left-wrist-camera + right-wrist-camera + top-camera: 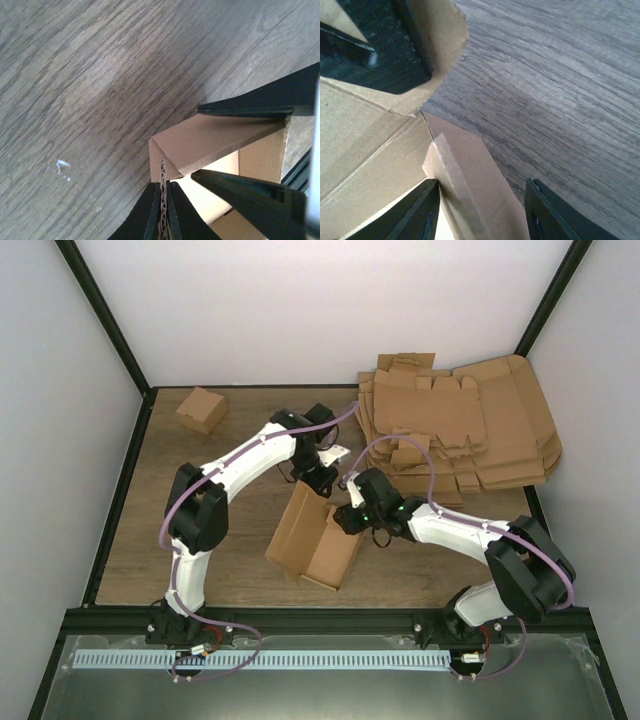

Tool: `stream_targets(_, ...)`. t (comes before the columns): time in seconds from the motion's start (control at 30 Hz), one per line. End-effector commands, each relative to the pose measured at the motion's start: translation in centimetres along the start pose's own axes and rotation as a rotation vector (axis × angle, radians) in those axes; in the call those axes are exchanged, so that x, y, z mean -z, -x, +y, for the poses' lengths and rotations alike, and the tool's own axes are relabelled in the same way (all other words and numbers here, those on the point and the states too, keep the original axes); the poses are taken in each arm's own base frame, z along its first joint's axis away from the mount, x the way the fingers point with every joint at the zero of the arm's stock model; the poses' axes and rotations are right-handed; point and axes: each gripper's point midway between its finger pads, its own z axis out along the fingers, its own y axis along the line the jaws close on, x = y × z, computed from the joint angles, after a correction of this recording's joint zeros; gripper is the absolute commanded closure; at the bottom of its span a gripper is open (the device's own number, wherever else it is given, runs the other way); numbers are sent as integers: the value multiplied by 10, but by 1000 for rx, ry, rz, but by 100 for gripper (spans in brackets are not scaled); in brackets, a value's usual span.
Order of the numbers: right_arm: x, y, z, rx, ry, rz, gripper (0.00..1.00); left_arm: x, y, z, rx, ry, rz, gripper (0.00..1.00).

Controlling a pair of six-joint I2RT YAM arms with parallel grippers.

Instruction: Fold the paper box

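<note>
The half-folded paper box (315, 540) lay mid-frame on the wood-grain table (140, 540), with both grippers at its upper end. The left gripper (161, 200) pinched a raw corrugated wall edge (162, 172) tight. The right gripper (481, 187) had its jaws apart, straddling a smooth creased brown flap (467, 165), not yet clamped.

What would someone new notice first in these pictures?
The half-folded paper box stands in the middle, the left tool pinching one wall's edge and the right tool straddling a flap. A messy stack of flat cardboard blanks fills the back right corner; a small folded box sits back left.
</note>
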Motion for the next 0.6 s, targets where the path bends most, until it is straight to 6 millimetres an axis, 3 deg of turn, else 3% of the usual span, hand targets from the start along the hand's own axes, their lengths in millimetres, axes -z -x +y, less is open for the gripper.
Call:
stream_targets(0.0,-3,-8,2,6,15,31,51,-6,24,-16,-44,-108,-72,95)
stream_targets(0.33,-17,-26,8,69,-100,82,66,-18,32,-27,-44,-205,-85,92)
stream_targets(0.43,-18,-28,7,68,-126,83,71,-9,39,-26,-41,-183,-118,80)
stream_targets(0.57,-15,-29,5,58,-135,69,75,19,57,-30,-48,-152,-223,60)
